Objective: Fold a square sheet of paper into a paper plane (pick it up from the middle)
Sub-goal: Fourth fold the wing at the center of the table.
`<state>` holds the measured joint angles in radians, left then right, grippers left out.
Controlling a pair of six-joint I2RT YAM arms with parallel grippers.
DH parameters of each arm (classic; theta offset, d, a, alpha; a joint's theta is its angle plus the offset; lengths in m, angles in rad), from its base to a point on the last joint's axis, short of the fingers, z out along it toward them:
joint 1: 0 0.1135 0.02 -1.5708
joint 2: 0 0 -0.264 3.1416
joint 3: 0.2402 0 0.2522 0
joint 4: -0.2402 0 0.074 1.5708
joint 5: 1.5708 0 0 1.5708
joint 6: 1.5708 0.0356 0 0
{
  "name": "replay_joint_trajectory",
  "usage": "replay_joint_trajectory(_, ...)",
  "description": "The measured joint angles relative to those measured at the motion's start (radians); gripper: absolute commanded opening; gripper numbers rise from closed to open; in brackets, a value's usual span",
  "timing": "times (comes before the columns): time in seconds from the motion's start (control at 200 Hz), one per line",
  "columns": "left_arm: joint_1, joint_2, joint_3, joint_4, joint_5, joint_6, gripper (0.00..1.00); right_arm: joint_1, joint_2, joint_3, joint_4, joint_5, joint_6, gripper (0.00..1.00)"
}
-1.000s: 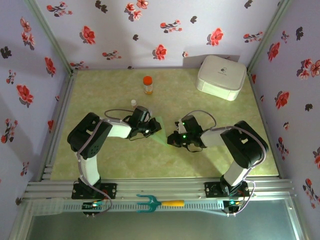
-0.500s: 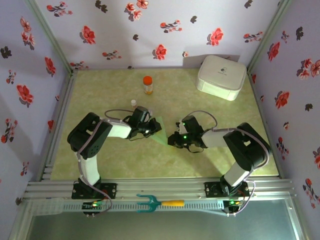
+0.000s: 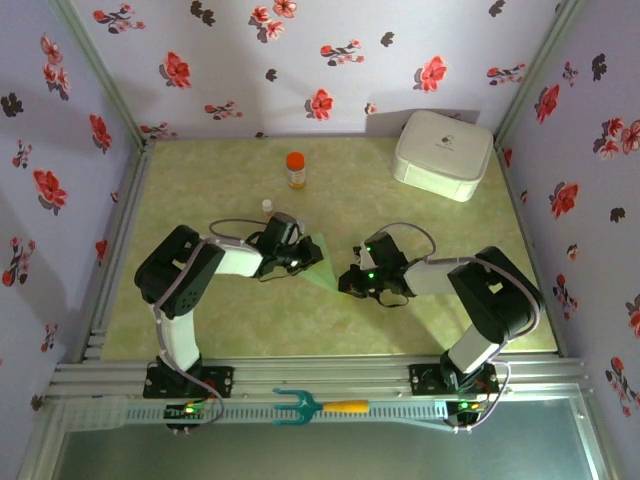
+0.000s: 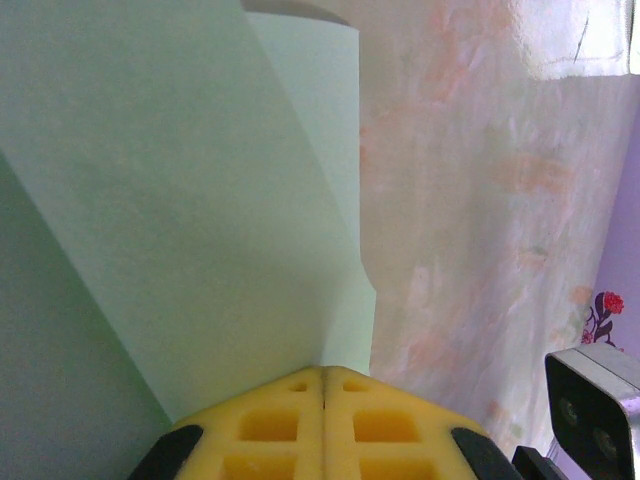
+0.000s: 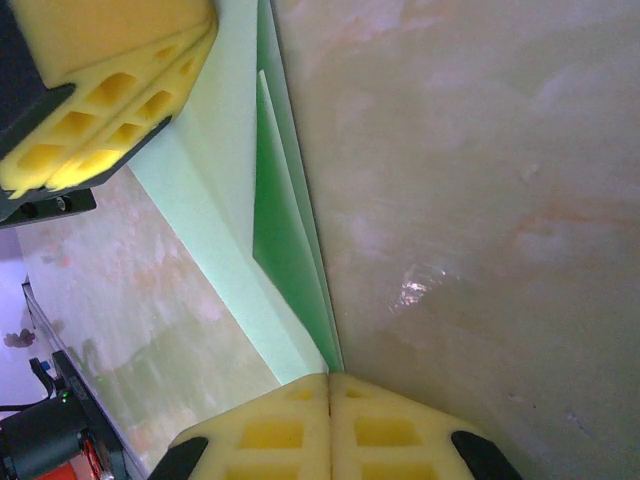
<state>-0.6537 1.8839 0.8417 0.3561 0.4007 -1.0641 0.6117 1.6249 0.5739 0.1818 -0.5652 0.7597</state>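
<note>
Square sheet of paper (image 4: 200,200), apparently pinched, left tool (image 4: 323,375), right tool (image 5: 328,380) both closed

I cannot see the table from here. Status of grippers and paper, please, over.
Left gripper shut on the paper. Right gripper shut on its pointed corner. Paper partly folded. Bottle and box stand apart.

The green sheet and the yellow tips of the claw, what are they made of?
The green sheet looks like thin matte paper: it holds sharp creases and folded layers. The yellow pads of the left claw look like soft foam or rubber, hard to say which: matte, moulded with square hollows.
</note>
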Motion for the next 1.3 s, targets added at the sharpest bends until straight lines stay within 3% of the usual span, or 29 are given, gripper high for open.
replay_joint_trajectory(0.205,0.0,0.0,0.0,0.0,0.0,0.0,0.07,0.0,-0.018,-0.011,-0.011,0.001,0.0,0.11)
replay_joint_trajectory(0.395,0.0,0.0,0.0,0.0,0.003,0.0,0.07,0.0,-0.024,-0.019,-0.015,0.0,0.005,0.02)
replay_joint_trajectory(0.615,0.0,0.0,-0.001,0.001,0.004,0.0,0.07,0.0,-0.024,-0.019,-0.016,0.0,0.008,0.11)
replay_joint_trajectory(0.8,0.0,0.0,-0.002,0.001,0.004,0.0,0.07,0.0,-0.044,-0.039,-0.014,0.001,0.011,0.11)
replay_joint_trajectory(0.93,0.0,0.0,-0.002,0.001,0.004,0.0,0.07,0.0,-0.059,-0.058,-0.01,0.002,0.015,0.06)
replay_joint_trajectory(1.3,0.0,0.0,-0.005,0.005,0.008,0.0,0.06,0.0,-0.086,-0.068,-0.04,0.005,0.031,0.13)
